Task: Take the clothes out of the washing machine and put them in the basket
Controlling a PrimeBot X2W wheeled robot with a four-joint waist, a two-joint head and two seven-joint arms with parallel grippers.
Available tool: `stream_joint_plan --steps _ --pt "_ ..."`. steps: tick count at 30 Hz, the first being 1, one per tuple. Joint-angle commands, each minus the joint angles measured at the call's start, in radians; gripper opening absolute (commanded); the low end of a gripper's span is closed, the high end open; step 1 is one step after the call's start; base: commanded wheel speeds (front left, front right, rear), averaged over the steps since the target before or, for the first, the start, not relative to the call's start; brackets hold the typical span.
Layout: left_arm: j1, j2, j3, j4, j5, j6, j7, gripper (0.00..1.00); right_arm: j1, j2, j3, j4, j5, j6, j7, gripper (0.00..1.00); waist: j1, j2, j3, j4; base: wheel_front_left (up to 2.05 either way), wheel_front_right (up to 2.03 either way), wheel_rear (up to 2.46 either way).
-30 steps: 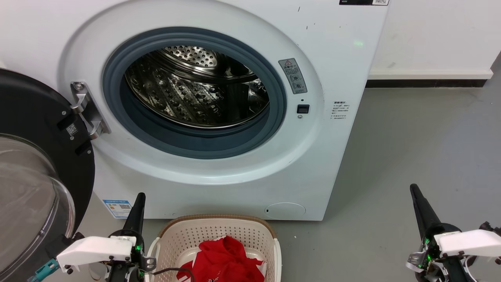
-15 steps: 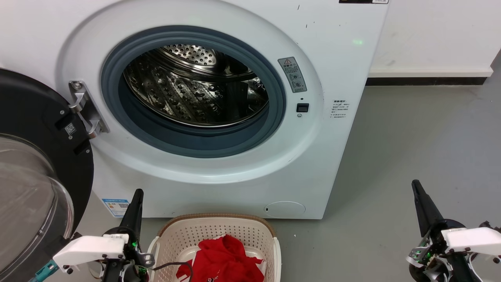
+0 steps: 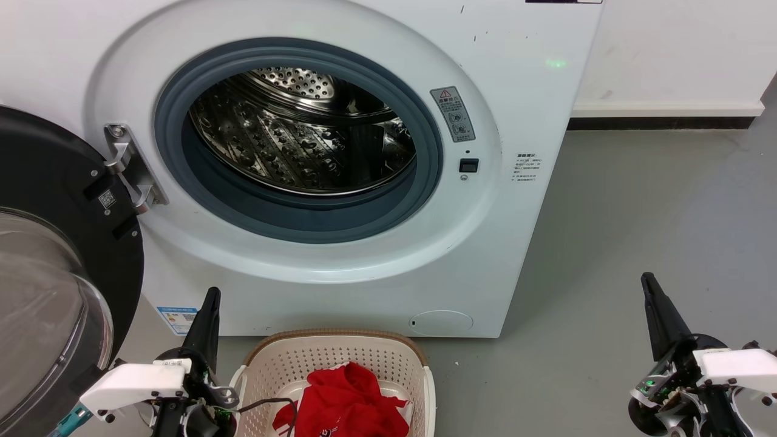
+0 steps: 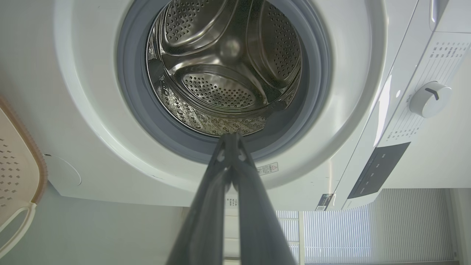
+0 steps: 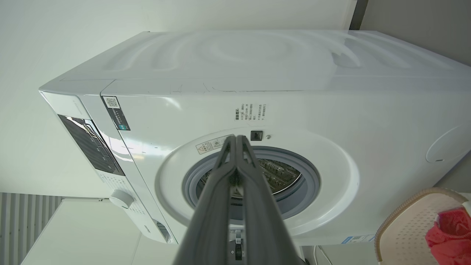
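Washing machine [image 3: 534, 121]: white, stands at 12 o'clock in the head view, its grey-rimmed porthole uncovered
Drum [image 3: 291, 139]: the perforated steel walls show through the porthole
Door [image 3: 54, 182]: black frame with glass, swung open at 9 o'clock, hanging on a metal hinge
Basket [image 3: 340, 335]: on the floor [image 3: 637, 212] at 6 o'clock, just in front of the machine's base
Clothes [image 3: 346, 400]: a red bundle with a bit of white, lying inside the basket
Left tool [image 3: 212, 294]: at 7 o'clock, just beside the basket's left side; both fingers are pressed together and carry nothing, pointing toward the machine
Right tool [image 3: 647, 279]: at 4 o'clock, above bare floor, well apart from the basket; fingers also closed tip to tip, with nothing between them
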Motion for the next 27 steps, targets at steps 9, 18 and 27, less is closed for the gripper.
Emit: stream_joint_plan --steps 9,18,27 --pt "-0.006 -0.003 0.003 0.0 -0.001 -0.004 0.002 0.0 -0.013 -0.001 -0.002 0.002 0.003 0.0 0.001 0.0 0.0 0.0 0.0 0.0 0.0 0.0 0.0" --pt "-0.006 -0.003 0.003 0.0 -0.001 -0.004 0.002 0.0 -0.013 -0.001 -0.002 0.002 0.003 0.0 0.001 0.0 0.0 0.0 0.0 0.0 0.0 0.0 0.0" --pt "-0.006 -0.003 0.003 0.0 -0.001 -0.004 0.002 0.0 -0.013 -0.001 -0.002 0.002 0.003 0.0 0.001 0.0 0.0 0.0 0.0 0.0 0.0 0.0 0.0"
